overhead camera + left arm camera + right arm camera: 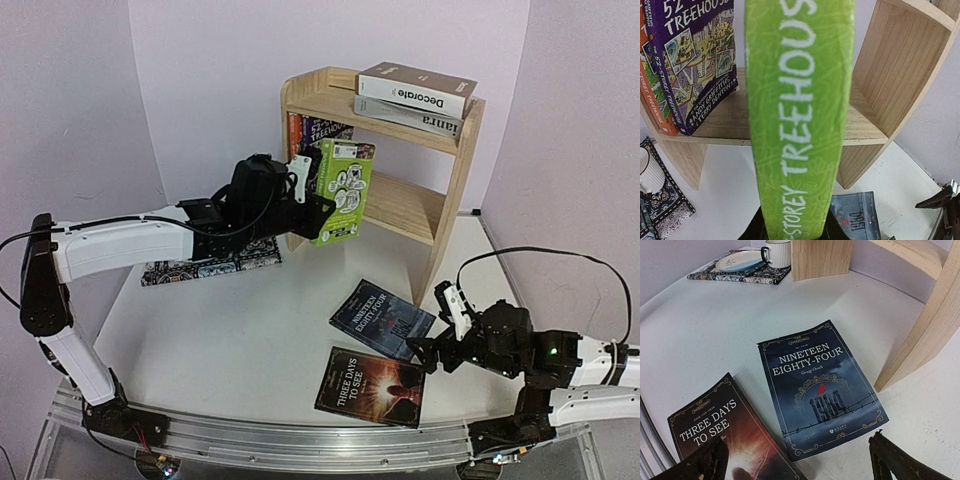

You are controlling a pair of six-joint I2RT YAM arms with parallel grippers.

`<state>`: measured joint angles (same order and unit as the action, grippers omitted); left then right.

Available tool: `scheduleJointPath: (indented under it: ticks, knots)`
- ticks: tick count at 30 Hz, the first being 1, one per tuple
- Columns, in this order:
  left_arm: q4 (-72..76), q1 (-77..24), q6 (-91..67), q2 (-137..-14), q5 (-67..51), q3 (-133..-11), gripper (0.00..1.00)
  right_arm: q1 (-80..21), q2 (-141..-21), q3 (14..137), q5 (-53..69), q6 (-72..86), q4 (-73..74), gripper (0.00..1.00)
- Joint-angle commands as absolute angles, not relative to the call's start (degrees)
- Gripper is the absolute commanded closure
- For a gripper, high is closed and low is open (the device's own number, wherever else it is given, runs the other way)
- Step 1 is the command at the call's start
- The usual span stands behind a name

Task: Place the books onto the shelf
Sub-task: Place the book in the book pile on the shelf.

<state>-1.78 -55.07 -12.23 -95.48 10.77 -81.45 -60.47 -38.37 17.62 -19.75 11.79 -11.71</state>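
In the middle of the top view the left gripper (318,207) pinches the green book (343,190) by its lower spine edge, its fingers pressed against the covers. It holds the book upright in front of the left half of the shelf's (455,170) lower tier. Whether the book touches the board cannot be told. In the left wrist view the green spine fills the centre of the frame, with the lower tier behind it.

At the upper left of that view the purple book (690,55) and the orange book (652,100) stand on the lower tier against the left side panel, both upright. On the top board, at the upper right of the top view, "Decorate" (415,88) lies flat on the grey book (432,120).

Right of centre in the lower part of the top view, "Nineteen Eighty-Four" (385,318) and "Three Days to See" (372,385) lie face up on the white table (230,330), just beside each other. The right gripper (438,328) hovers just to the right of them with its fingers (897,462) spread wide, holding nothing.

A patterned placemat (210,268) lies under the left arm, and the right wrist view shows a plate (737,261) and a cup (777,251) on it
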Motion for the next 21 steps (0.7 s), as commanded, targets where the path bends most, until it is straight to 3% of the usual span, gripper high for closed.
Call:
scheduleJointPath:
  ticks: [1, 21]
  knots:
    - [9.47, -54.72, -10.06, -93.40, 13.25, -84.16, 1.00, -60.66, -33.42, 14.61, -22.03, 11.17, -14.22, 0.02]
    - [26.23, -54.24, -3.90, -90.48, 13.70, -73.18, 1.00, -60.67, -28.05, 6.65, -24.93, 8.89, -18.36, 0.02]
